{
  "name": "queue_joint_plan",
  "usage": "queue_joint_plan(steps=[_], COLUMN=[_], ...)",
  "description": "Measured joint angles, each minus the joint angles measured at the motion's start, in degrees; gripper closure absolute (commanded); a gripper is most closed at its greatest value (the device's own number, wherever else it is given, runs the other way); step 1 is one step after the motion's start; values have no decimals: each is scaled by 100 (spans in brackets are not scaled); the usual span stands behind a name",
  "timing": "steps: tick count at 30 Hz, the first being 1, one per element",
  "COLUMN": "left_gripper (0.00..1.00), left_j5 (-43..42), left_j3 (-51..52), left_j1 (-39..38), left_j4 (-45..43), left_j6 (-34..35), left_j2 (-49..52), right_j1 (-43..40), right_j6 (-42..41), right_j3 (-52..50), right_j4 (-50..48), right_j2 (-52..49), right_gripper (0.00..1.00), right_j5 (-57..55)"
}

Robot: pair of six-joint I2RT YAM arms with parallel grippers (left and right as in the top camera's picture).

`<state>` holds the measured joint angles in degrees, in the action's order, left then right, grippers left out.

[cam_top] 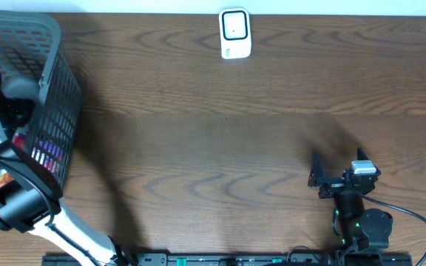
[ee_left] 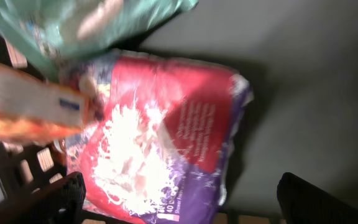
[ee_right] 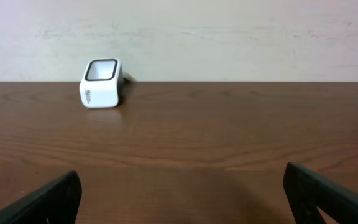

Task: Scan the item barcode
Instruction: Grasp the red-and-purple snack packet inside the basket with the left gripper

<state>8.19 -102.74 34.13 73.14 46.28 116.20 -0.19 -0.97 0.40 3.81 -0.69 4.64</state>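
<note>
Left wrist view, looking down into the basket (ee_left: 309, 87): the left gripper (ee_left: 185, 208) shows its two dark fingers spread wide at the lower corners of the frame, with nothing held between them. Just beyond the gap, a red-and-purple packet (ee_left: 166, 137) lies flat on the dark basket floor, roughly centred between the fingers. This suggests the arm is lined up on it as the item to scan, though no barcode can be made out on its visible face. Past the finger at the frame's left, an orange packet (ee_left: 23, 106) overlaps the red one's edge, and farther on a green packet (ee_left: 73, 25) lies across its far end. Both crowd that side and could be caught on a descent, and the slatted basket wall stands close outside the same finger. Beyond the other finger the floor is bare. Right wrist view: the right gripper (ee_right: 182, 199) is likewise wide and empty, held low over the table (ee_right: 241, 143). Bare wood runs ahead of the fingers to the white scanner (ee_right: 101, 83), which stands left of the gap near the far edge, before a pale wall (ee_right: 229, 37). Nothing blocks that path. Overhead view: basket and scanner sit well apart, so the packet would need lifting over the rim and carrying across.
</note>
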Motion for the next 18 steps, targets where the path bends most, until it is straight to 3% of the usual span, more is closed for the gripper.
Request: queue_joint_plan(steps=[11, 14, 18], left_gripper=[1, 21, 28], left_j5=[-15, -15, -7], left_j3=[999, 1152, 1316], left_j1=[-11, -11, -11], left_j4=[-702, -859, -1003], left_j6=[415, 485, 492], left_j2=[4, 4, 4], right_j1=[0, 0, 0], right_j6=[0, 0, 0], right_j3=[0, 0, 0], right_j4=[0, 0, 0], right_j2=[0, 0, 0], right_gripper=[1, 1, 1], right_j5=[0, 0, 0])
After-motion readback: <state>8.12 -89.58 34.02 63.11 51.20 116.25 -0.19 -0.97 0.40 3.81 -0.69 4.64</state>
